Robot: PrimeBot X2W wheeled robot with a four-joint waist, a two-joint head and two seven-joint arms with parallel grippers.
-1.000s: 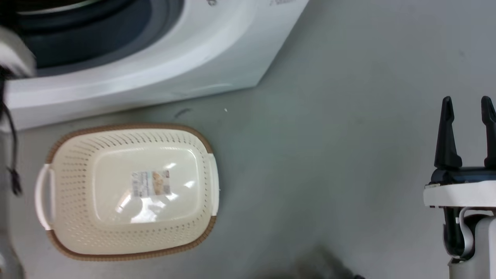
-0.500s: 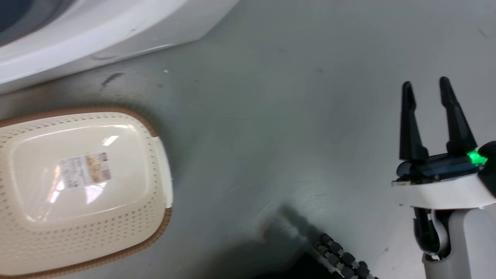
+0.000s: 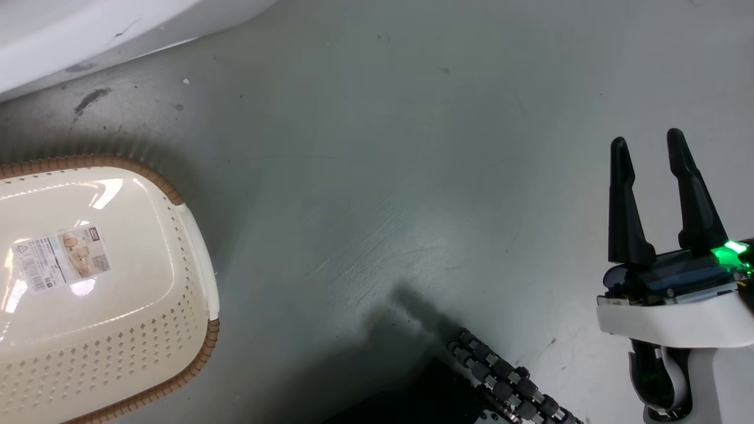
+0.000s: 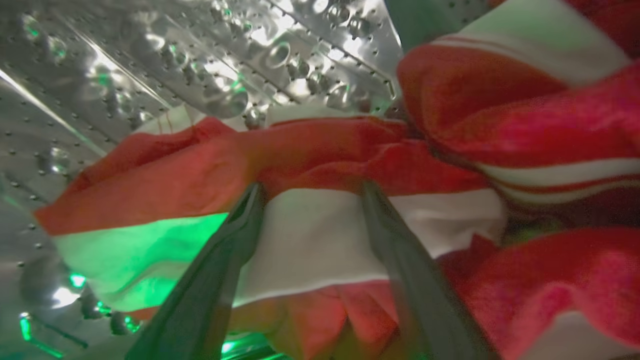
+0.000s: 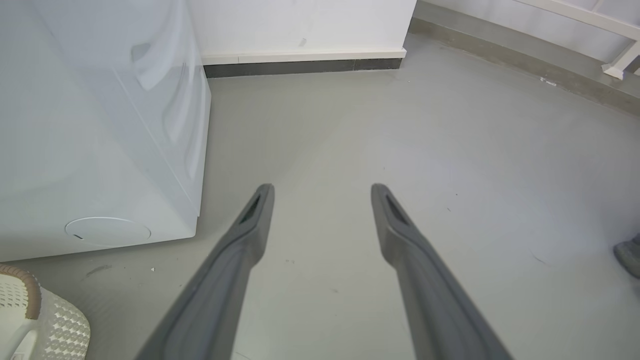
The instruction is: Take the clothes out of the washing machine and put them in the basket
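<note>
The left hand (image 4: 312, 200) is open inside the perforated steel drum (image 4: 150, 60) of the washing machine (image 5: 100, 125). Its fingers straddle a white stripe on the crumpled red clothes (image 4: 325, 150), which lie across the centre and right of the left wrist frame (green light tints the fabric at lower left). Closing on a thick fold rather than a single layer should give a surer pull. The right hand (image 3: 647, 138) is open and empty at the head frame's lower right. The basket (image 3: 118, 365), at lower left, holds no clothes yet.
</note>
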